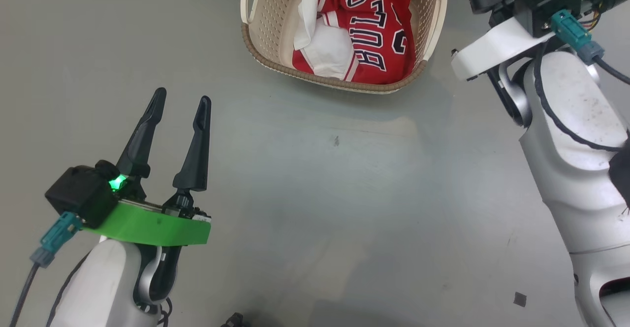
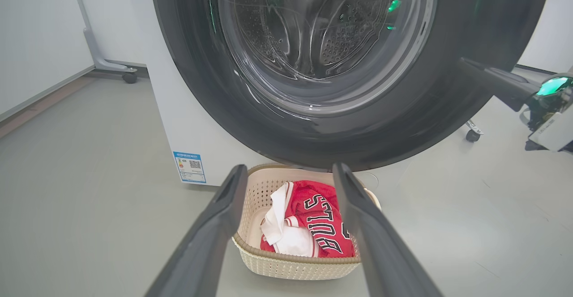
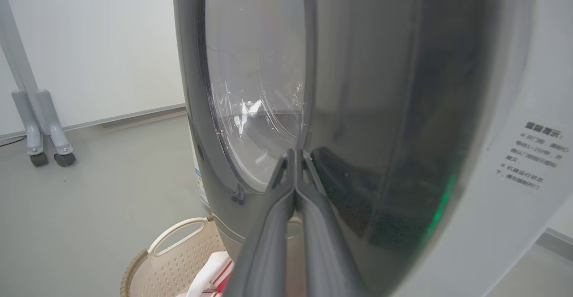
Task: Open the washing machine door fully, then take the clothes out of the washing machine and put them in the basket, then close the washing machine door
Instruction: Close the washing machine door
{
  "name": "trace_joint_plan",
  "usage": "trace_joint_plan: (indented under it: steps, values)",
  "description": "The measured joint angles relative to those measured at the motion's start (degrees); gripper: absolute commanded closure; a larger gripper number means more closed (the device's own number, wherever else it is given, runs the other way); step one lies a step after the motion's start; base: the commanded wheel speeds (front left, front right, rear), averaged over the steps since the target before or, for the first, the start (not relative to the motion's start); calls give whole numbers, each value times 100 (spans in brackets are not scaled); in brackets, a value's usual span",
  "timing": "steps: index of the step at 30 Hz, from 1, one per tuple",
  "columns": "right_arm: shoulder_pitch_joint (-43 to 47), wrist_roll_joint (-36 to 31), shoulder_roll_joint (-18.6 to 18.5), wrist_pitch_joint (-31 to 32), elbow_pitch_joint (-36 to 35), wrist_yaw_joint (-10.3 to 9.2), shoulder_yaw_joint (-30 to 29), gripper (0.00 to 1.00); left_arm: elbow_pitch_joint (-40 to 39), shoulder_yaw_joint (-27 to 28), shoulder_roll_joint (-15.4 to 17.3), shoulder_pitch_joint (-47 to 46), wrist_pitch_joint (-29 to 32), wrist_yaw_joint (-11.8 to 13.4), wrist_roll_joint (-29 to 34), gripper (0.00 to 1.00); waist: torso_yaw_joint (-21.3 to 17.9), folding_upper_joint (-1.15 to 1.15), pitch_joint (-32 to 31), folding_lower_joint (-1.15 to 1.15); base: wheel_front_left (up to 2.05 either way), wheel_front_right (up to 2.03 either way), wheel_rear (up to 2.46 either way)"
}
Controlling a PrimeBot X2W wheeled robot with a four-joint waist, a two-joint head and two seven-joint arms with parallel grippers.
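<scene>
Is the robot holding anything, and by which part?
Nothing is held: left end effector open and empty, right end effector shut on nothing, tips at the door.

Floor: smooth grey floor [image 1: 315,209] with a dull sheen.
Speck: small dark speck [image 1: 336,141] on the floor, mid-frame in the head view.
Scrap: small dark square scrap [image 1: 519,298] lying flat on the floor, well apart from the speck.
Wall: plain white wall [image 2: 31,28], meeting the floor at a pale baseboard [image 3: 134,117].
Stand leg: grey metal stand leg [image 2: 96,53] beside the wall, ending in a black castor [image 2: 130,78].
Paired feet: two grey feet [image 3: 42,122] side by side on dark wheels, in the right wrist view.
</scene>
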Motion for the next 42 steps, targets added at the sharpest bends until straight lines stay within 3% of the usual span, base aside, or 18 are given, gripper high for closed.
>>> trace_joint_plan:
  steps: [23, 34, 37, 42]
  values:
    - [-1639, -292, -497, 581, 264, -48, -267, 100, -44, -105, -204, -564, 0, 0, -192, 0, 328, 0, 946, 0, 0, 0, 0]
    - [-1996, -165, -391, 580, 528, -326, -565, 100, 36, -141, -276, -623, 0, 0, -242, 0, 504, 0, 1084, 1, 0, 0, 0]
    - [-2143, -94, -304, 530, 665, -499, -748, 100, 66, -166, -277, -625, 0, 0, -249, 0, 526, 0, 1110, 0, 0, 0, 0]
    - [-2232, -97, -282, 495, 727, -501, -730, 100, 74, -197, -277, -626, 0, 0, -249, 0, 524, 0, 1129, 0, 0, 0, 0]
